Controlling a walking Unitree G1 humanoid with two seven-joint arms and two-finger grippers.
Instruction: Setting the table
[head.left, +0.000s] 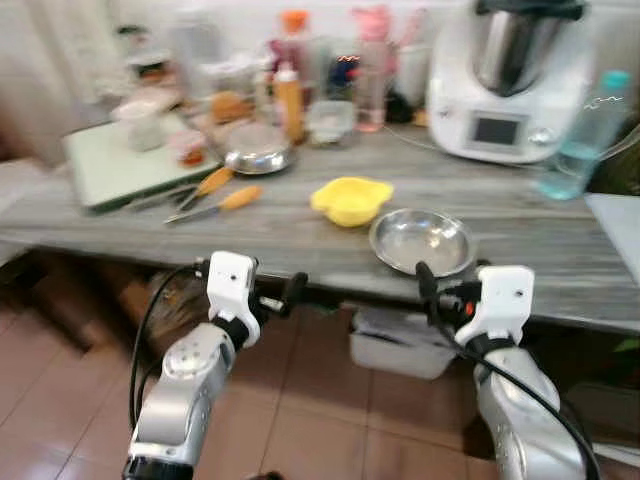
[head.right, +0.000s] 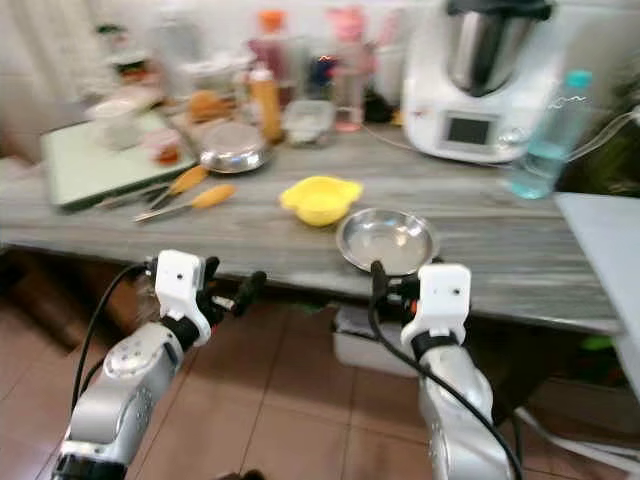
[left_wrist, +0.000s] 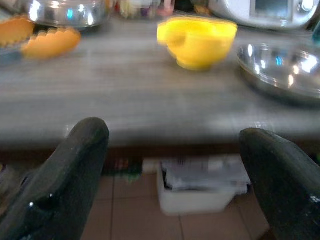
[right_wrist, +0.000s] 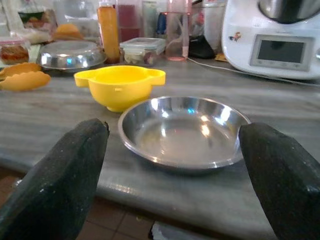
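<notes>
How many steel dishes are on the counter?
2: a steel bowl near the front edge beside the yellow bowl, and a steel dish farther back by the orange bottle. Clutter may hide others.

Head stereo pair looks forward and down over the desk (head.left: 300, 235) from standing height; both wrist cameras face its front edge closely, sharing the steel bowl (right_wrist: 182, 130).

On the grey wood-grain counter (head.left: 300, 235), a shallow round steel plate (head.left: 421, 241) lies near the front edge, with a yellow plastic bowl (head.left: 351, 199) just beside it, to its left and slightly behind. Steel tongs with orange scalloped tips lie further left, in front of a pale green cutting board (head.left: 110, 165). A white kitchen machine (head.left: 510, 80) stands behind the plate, a clear water bottle (head.left: 583, 140) to its right. A white bin (head.left: 405, 345) sits under the counter.
</notes>
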